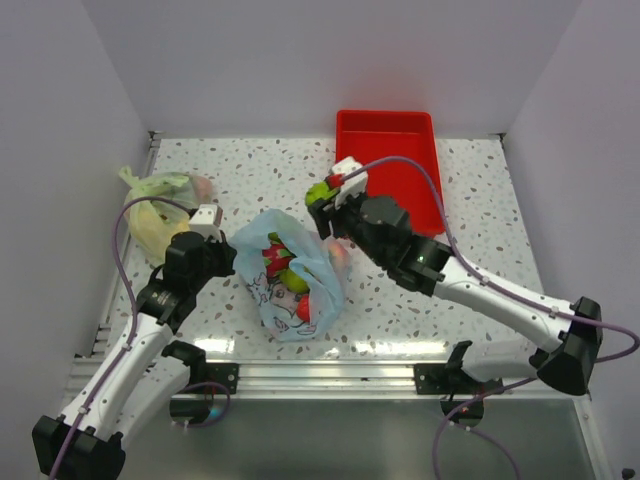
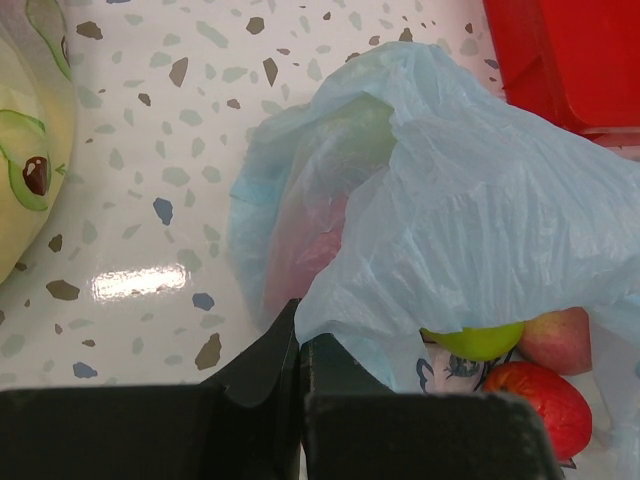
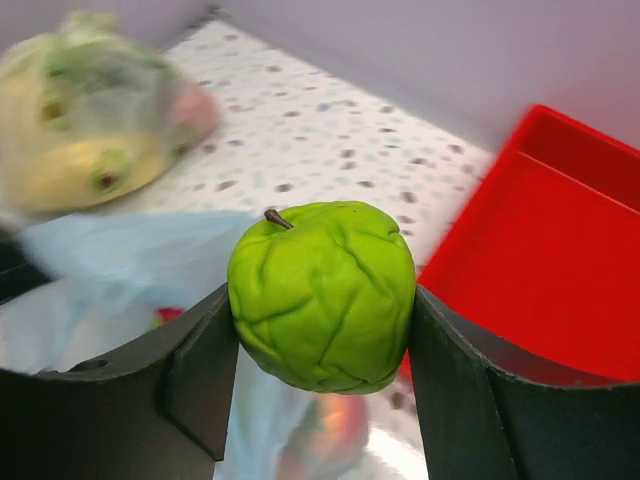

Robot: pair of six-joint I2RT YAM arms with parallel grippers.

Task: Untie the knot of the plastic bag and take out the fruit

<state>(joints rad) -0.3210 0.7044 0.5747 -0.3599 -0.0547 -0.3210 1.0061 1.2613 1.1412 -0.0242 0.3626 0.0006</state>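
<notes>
Booth with white walls (image 1: 300, 60) and a speckled terrazzo tabletop (image 1: 480, 170).
Walls are plain, matte, on three sides. Tabletop is white with grey-brown flecks, glossy. Aluminium extrusion rail (image 1: 330, 375) runs along the near edge, with a grey metal sheet (image 1: 400, 440) below it. Light leaves a soft glare patch (image 2: 140, 283) on the tabletop.

Tabletop (image 1: 250, 170): white, speckled with grey-brown chips, glossy. Red tray (image 1: 385, 135) against far edge, right of centre. Yellow-green bag (image 1: 150, 215) by left edge, toward far-left corner. Light blue plastic bag (image 1: 290, 305) toward near edge, about centre, mouth open; red and green fruit (image 1: 273, 258) inside. No two touching.
</notes>
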